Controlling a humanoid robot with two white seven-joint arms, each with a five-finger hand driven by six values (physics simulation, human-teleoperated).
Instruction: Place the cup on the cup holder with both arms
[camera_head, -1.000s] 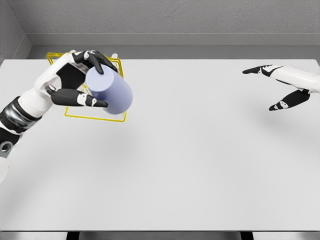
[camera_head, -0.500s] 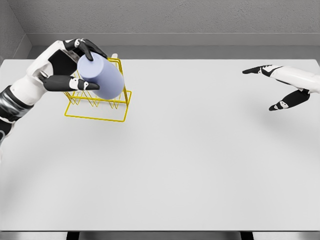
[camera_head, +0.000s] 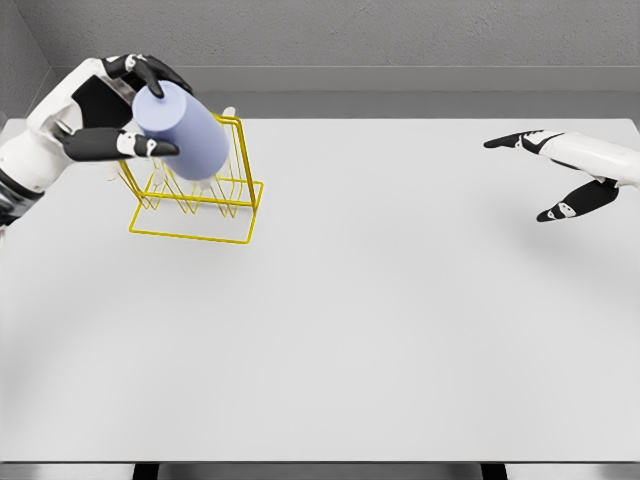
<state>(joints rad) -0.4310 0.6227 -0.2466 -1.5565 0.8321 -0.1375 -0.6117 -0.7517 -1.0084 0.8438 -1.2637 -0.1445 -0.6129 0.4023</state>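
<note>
Head view: my left hand (camera_head: 105, 115) is gripping the cup (camera_head: 181, 136), fingers wrapped round its closed end, cup tilted w/ its other end down right over the cup holder (camera_head: 195, 200), probably so it can slide onto a peg. Not seated yet imo. Right hand (camera_head: 560, 175) is hovering over the counter (camera_head: 400, 300) far right, fingers spread, holding nothing, well apart from the rack. Count: 1 cup, 1 holder, 2 hands.

Both arms wear smooth white glossy shells, the white-backed left hand (camera_head: 105, 115) showing a black palm and black fingers tipped with pale pads, the slimmer right hand (camera_head: 560, 175) white with black finger segments beyond its wrist.
</note>
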